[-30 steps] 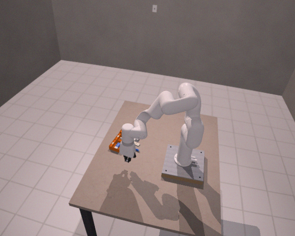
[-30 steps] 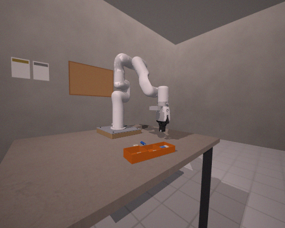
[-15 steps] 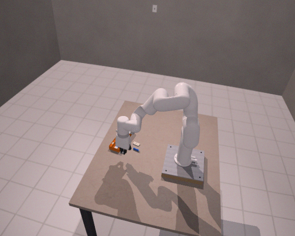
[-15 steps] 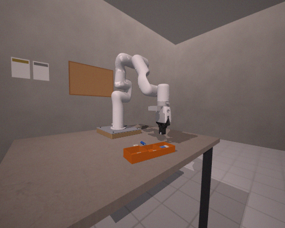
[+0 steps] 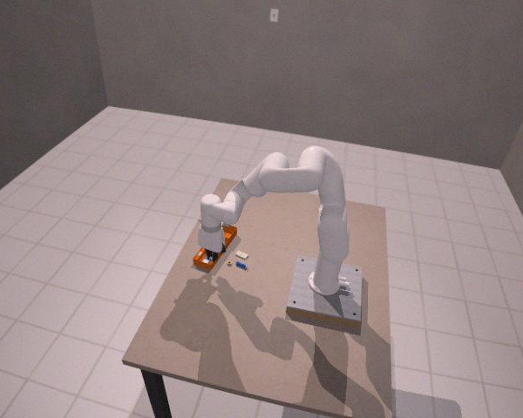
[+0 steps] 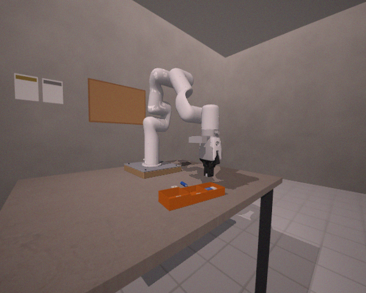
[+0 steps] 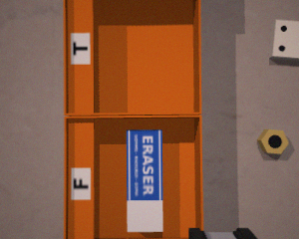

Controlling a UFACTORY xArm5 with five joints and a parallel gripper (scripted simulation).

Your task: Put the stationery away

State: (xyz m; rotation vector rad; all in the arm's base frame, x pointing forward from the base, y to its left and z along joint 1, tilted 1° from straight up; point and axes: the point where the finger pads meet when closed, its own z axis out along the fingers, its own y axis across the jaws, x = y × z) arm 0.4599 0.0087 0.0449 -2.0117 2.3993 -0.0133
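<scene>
The gripper (image 7: 221,234) hangs above the F bin (image 7: 80,144), fingers pointing straight down, clear of the bin's walls in the exterior view (image 6: 209,171). The fingers are pinched nearly together on something small. In the wrist view only a pale sliver (image 7: 220,235) shows between the two black fingertips, too little to name.

The orange bins stand in a row by the worktop's left edge as the top view shows it, about halfway along that edge. The F bin (image 6: 213,195) is the end one, nearest the corner with the black leg in the exterior view. The T bin (image 7: 82,85) touches it, end wall to end wall. A third bin (image 6: 170,200) closes the row on the other side; its label cannot be read. All three sit flat on the table (image 5: 270,341).

An eraser (image 7: 145,179) lies flat on the floor of the F bin, blue sleeve with white lettering, its bare white end toward the bin's outer end wall. It lies wholly within the walls. The T bin's floor shows only orange.

Three things lie on the table just beside the bins, on the side toward the worktop's middle. They are a domino (image 7: 291,39) level with the T bin, a nut (image 7: 274,141) level with the F bin, and a blue battery (image 5: 241,266) just past the nut. None touches a bin or another item.

The arm's base (image 5: 351,274) stands near the opposite long edge, well apart from the bins.
</scene>
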